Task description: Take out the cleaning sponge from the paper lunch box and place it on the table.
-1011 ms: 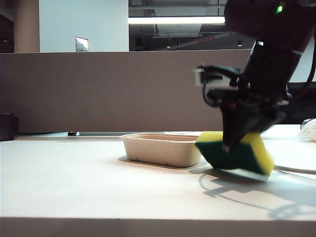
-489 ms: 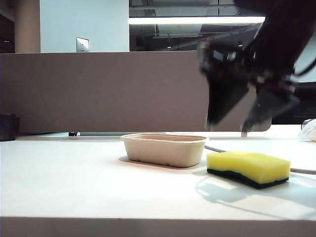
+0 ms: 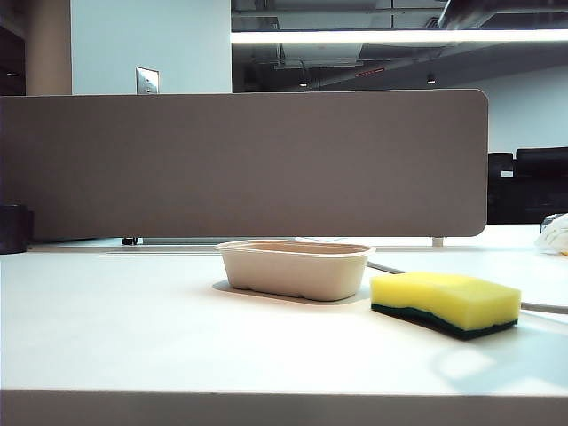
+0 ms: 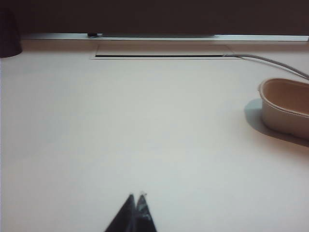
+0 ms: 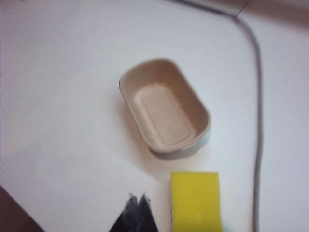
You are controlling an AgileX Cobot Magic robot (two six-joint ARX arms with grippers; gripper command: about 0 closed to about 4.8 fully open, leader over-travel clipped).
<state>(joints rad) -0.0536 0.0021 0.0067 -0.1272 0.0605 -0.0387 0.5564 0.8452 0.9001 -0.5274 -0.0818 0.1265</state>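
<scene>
The yellow cleaning sponge point(image 3: 445, 303) lies flat on the white table point(image 3: 133, 328), green layer down, just right of the beige paper lunch box point(image 3: 295, 268). The box is empty point(image 5: 164, 110), and the sponge point(image 5: 195, 202) rests beside its near end. My right gripper point(image 5: 137, 197) hovers high above the table beside the sponge, shut with nothing in it. My left gripper point(image 4: 136, 195) is shut and empty over bare table, with the lunch box point(image 4: 286, 110) off to one side. Neither gripper shows in the exterior view.
A tall grey-brown divider panel point(image 3: 248, 164) runs along the table's back. A grey cable point(image 5: 257, 111) lies on the table past the box and sponge. A dark object point(image 3: 12, 228) stands at the far left, and something white point(image 3: 556, 234) sits at the right edge.
The right gripper set the sponge down on the table right of the box, let go, shut again and rose up out of the exterior view.
</scene>
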